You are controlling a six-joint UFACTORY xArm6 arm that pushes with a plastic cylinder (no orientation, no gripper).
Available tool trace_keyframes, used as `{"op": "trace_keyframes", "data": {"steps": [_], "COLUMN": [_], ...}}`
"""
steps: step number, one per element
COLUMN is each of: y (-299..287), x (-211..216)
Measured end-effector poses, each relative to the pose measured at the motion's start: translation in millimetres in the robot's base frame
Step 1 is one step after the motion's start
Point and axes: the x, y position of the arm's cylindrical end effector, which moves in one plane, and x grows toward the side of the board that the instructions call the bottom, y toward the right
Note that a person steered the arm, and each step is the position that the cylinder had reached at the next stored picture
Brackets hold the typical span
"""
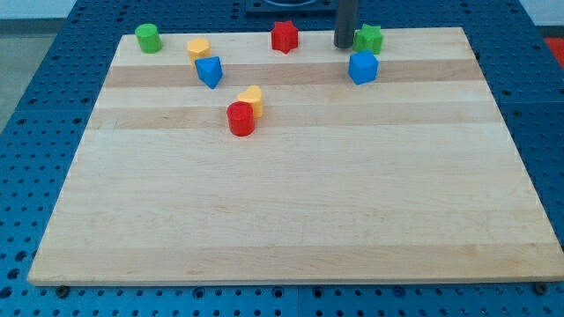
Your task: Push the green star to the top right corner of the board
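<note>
Now — my tip (pixel 343 46) touches green star's (pixel 369 38) left side | star lies right of it | far-right corner (pixel 458 30) beyond | end effector: bare rod, nothing pinched.

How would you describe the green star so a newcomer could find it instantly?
Look along the wooden board's top edge, right of centre. The green star sits just right of my tip, above the blue block. The other green block is a cylinder at the far left.
</note>
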Motion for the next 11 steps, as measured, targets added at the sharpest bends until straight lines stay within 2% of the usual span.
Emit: {"op": "trace_keyframes", "data": {"steps": [3, 6, 8, 11], "y": [47.5, 56.1, 84.9, 84.9], "x": [-0.1, 17.1, 16.9, 6.4]}}
